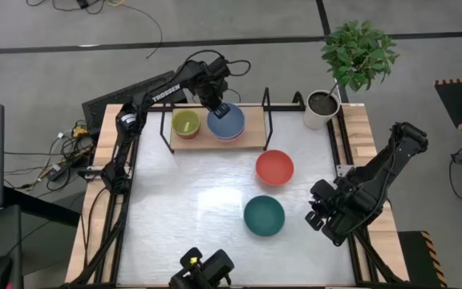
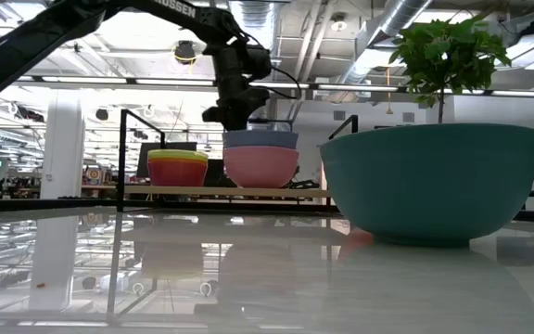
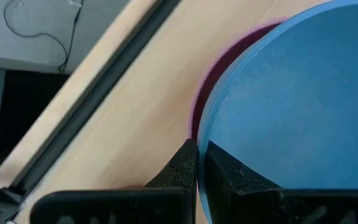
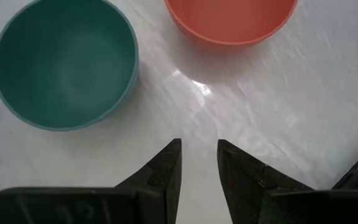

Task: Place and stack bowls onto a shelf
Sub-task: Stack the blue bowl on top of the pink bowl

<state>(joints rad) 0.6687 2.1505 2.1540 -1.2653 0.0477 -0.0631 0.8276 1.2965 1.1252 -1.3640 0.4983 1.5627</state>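
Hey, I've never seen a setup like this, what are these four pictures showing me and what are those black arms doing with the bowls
Two robot arms work at a white table. One picture looks down from above, one looks level across the table, and two come from cameras on the arms' wrists. The left gripper pinches the rim of a blue bowl nested in a pink bowl on the wooden shelf, beside a stack of small bowls. The right gripper waits open near a teal bowl and a red bowl. A potted plant stands behind.
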